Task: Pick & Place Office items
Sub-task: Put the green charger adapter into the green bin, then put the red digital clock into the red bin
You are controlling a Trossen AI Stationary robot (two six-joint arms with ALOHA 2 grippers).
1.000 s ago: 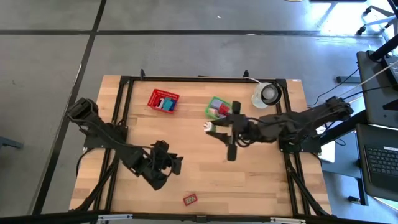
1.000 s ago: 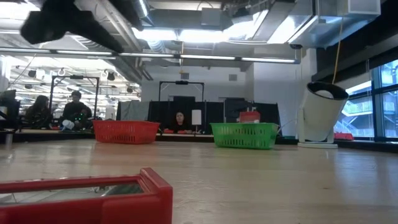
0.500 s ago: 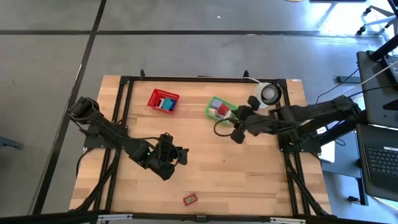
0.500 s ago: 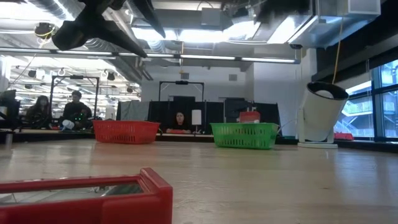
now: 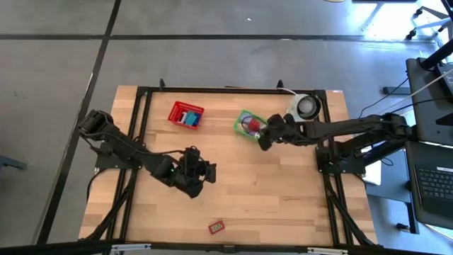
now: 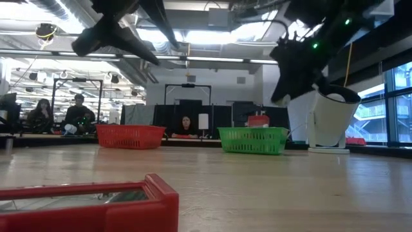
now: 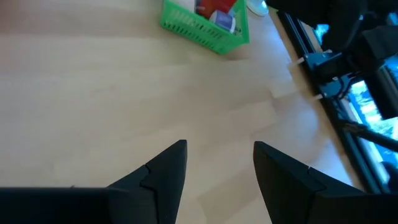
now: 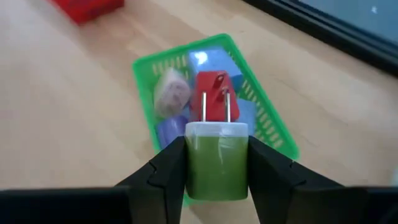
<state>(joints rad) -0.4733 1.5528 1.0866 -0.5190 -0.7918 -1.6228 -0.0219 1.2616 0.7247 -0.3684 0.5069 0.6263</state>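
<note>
Your right hand (image 8: 216, 163) grips a green plug block (image 8: 216, 167) above the green basket (image 8: 273, 134), half hiding its red and lavender pieces; your left hand (image 7: 216, 177) hangs open, empty, over the worktop (image 7: 93, 106).

Bare wood all round the green basket (image 5: 246, 125) on its left-arm side. Right gripper (image 5: 262, 140) sits at its rim, blocking that edge. White lamp stands close to the green basket's right. Red basket (image 5: 185, 115) well apart, open lane between.

green plug (image 8: 216, 163) — held, prongs up | red item (image 5: 216, 227) — near table edge
</note>
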